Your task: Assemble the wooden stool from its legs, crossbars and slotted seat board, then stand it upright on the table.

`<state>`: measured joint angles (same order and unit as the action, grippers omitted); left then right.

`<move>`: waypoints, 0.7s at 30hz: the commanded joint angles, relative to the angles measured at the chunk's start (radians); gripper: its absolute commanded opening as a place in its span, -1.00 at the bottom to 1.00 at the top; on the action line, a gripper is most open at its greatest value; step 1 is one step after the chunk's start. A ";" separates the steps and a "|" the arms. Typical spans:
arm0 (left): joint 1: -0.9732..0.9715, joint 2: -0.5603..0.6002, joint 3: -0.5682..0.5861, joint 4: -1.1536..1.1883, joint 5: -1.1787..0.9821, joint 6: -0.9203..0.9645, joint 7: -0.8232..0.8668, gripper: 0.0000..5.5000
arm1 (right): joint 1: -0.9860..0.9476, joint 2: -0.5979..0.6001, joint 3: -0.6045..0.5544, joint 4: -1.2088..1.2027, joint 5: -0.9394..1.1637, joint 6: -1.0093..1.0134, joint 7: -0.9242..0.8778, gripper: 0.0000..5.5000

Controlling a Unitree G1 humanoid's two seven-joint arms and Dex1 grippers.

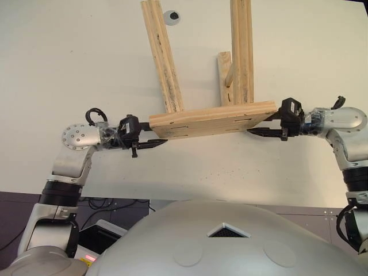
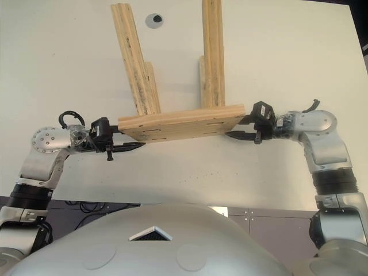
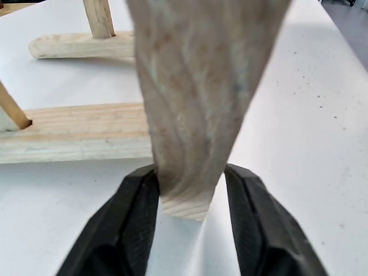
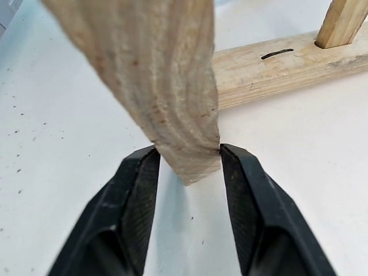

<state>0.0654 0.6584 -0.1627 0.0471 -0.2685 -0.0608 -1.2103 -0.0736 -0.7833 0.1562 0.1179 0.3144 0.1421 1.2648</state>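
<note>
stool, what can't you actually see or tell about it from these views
Right leg: far end cut off by the top edge in both eye views.
Leg-to-seat joints: hidden behind the seat board in the eye views.
Board face in the wrist views: blurred, too near the lens, where the left gripper and right gripper clamp it.
Round grey thing on the table: too small to identify.

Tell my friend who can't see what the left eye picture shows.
A pale wooden slotted seat board is pinched at each end by the black left fingers and black right fingers. Its pale wooden legs point away across the white table.
</note>
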 commanded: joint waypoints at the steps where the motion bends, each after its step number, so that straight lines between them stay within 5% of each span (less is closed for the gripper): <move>1: -0.008 0.001 -0.014 0.003 0.005 0.004 -0.011 -0.52 | 0.002 0.021 -0.005 -0.030 0.031 0.034 0.019 -0.46; 4: 0.034 0.061 0.068 -0.267 -0.330 0.423 0.019 -0.52 | 0.014 -0.069 -0.113 -0.202 0.368 0.452 0.088 -0.46; 6: 0.076 0.227 0.182 -0.434 -0.785 0.774 0.069 -0.52 | 0.017 -0.189 -0.232 -0.283 0.626 0.744 0.150 -0.46; 10: -0.010 0.551 0.351 -0.381 -1.612 1.025 0.244 -0.52 | -0.054 -0.349 -0.415 -0.271 1.094 1.096 0.112 -0.46; 15: -0.370 0.391 0.312 -0.206 -1.704 0.971 0.797 -0.52 | -0.266 -0.354 -0.343 -0.074 1.566 1.068 -0.308 -0.52; 21: -0.487 0.305 0.269 0.059 -1.704 1.080 1.174 -0.52 | -0.586 -0.117 -0.218 0.257 1.655 1.012 -0.993 -0.52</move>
<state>-0.2623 0.9879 0.0628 -0.0869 -1.9317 0.9467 -0.4379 -0.3264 -0.9856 -0.0986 0.1855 1.7405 1.1515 0.7530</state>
